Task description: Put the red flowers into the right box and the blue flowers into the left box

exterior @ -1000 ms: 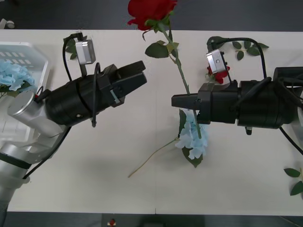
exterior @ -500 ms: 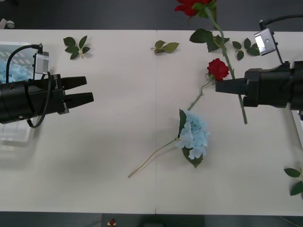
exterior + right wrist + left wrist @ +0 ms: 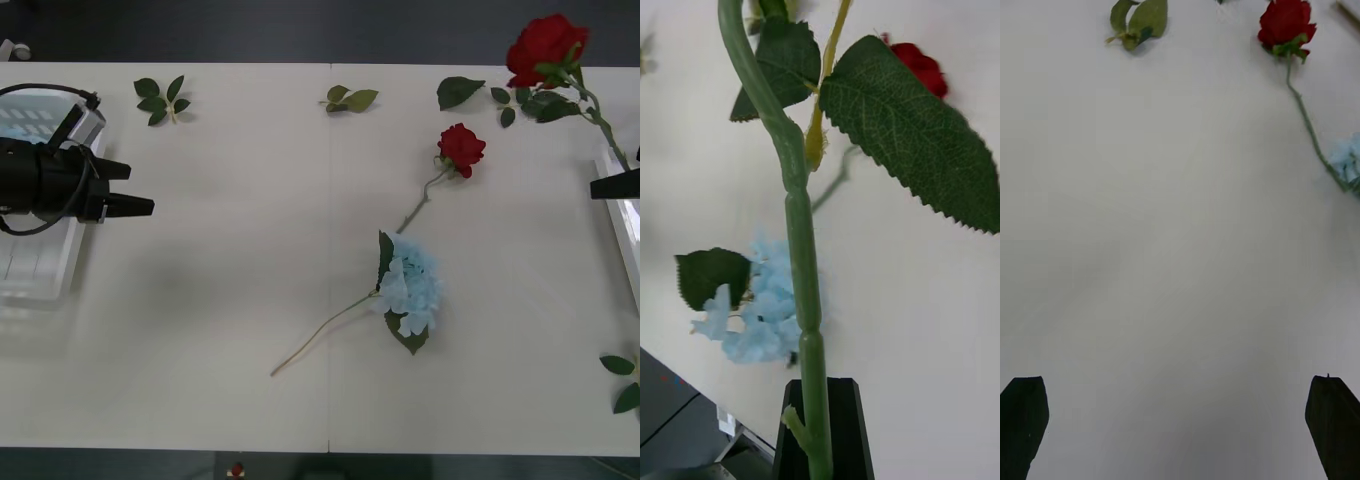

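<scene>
My right gripper (image 3: 612, 186) sits at the table's right edge, shut on the green stem (image 3: 801, 247) of a red flower whose bloom (image 3: 545, 45) is held up over the far right corner. It is just above the right box (image 3: 626, 225), of which a white rim shows. A second red flower (image 3: 461, 148) lies right of centre on the table, and a blue flower (image 3: 410, 292) lies below it with its stem trailing left. My left gripper (image 3: 130, 190) is open and holds nothing, its fingers over the table just right of the left box (image 3: 30, 270).
Loose green leaf sprigs lie at the far left (image 3: 160, 98), far middle (image 3: 348, 98), far right (image 3: 460, 92) and near right edge (image 3: 625, 385). The white table's near left part is bare. Dark floor lies beyond the far edge.
Both arms have drawn apart. The right gripper carried the red flower from the table's middle to the right edge. The left gripper pulled back left, its fingers to just right of the left box.
</scene>
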Tool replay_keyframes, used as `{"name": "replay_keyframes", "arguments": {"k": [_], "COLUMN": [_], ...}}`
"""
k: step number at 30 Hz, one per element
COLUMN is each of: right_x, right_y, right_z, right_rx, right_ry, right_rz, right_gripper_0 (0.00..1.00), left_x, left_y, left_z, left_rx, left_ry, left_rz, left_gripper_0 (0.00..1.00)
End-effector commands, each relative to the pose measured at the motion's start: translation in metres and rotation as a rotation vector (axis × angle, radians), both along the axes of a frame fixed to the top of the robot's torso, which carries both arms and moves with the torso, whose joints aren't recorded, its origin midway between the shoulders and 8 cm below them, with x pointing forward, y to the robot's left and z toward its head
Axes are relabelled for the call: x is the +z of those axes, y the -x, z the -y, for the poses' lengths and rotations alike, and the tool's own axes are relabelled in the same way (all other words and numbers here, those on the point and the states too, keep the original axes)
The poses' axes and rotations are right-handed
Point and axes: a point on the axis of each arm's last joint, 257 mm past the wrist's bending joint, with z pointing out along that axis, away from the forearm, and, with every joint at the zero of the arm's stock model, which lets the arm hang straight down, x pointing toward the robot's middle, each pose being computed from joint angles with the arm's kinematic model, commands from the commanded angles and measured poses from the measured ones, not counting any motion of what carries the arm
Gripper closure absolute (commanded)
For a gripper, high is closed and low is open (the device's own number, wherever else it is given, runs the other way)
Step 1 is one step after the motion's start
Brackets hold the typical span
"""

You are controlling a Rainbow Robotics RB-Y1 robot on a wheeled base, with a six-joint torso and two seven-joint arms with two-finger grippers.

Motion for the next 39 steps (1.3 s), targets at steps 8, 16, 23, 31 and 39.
{"name": "replay_keyframes", "arguments": {"k": [8, 16, 23, 31, 39], "right_x": [-0.025, -0.052, -0.082, -0.104, -0.112], "right_y": [-0.017, -0.022, -0.009, -0.008, -0.010], "right_z": [0.150, 0.233, 0.279, 0.309, 0.316], "right_rx": [-0.263, -0.348, -0.368, -0.415, -0.462], "right_ry": [0.232, 0.370, 0.466, 0.567, 0.557], "right_rz": [-0.043, 0.044, 0.064, 0.114, 0.135], "right_gripper_0": [1.00, 1.00, 1.00, 1.00, 1.00], "left_x": [-0.004, -0.014, -0.018, -0.025, -0.027], "left_y": [-0.019, -0.016, -0.006, 0.024, 0.044], "left_z": [-0.007, 0.033, 0.061, 0.083, 0.111], "left_rx": [0.080, 0.036, -0.049, -0.130, -0.132], "left_ry": [-0.119, -0.046, 0.029, 0.043, 0.082], "left_rz": [-0.011, -0.021, 0.037, 0.121, 0.180], "left_gripper_0": [0.00, 0.00, 0.00, 0.00, 0.00]}}
